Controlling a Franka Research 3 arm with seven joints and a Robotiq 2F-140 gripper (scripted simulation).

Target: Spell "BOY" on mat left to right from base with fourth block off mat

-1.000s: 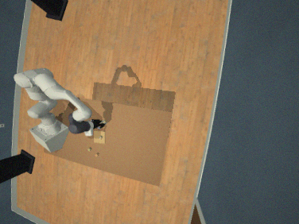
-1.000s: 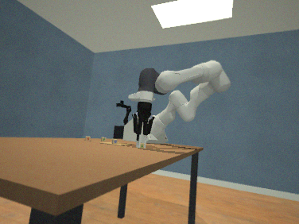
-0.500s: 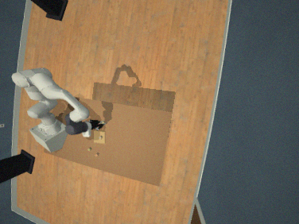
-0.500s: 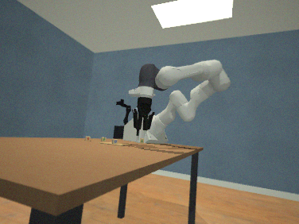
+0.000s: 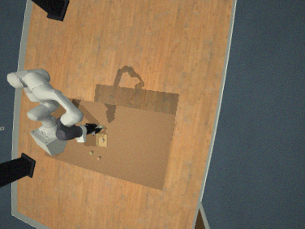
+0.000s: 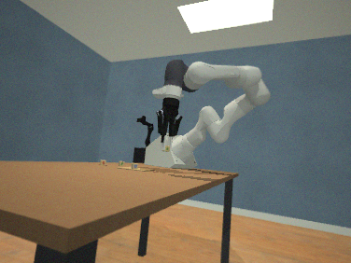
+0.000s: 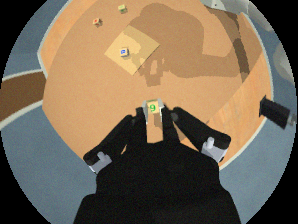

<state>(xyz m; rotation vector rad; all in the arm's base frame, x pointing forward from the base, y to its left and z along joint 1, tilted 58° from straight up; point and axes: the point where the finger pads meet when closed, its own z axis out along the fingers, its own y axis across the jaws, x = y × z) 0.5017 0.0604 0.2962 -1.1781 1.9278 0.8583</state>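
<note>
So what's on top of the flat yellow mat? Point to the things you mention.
One small pale block with a blue mark (image 7: 124, 52) sits on the flat yellow mat (image 7: 146, 45). Its underside and the mat beneath are hidden.

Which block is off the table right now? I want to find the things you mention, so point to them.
The one with the green character, held in the gripper (image 5: 100, 129) (image 6: 166, 138) (image 7: 153, 104); the other three rest below, one on the mat (image 5: 99, 144) (image 7: 142, 46).
</note>
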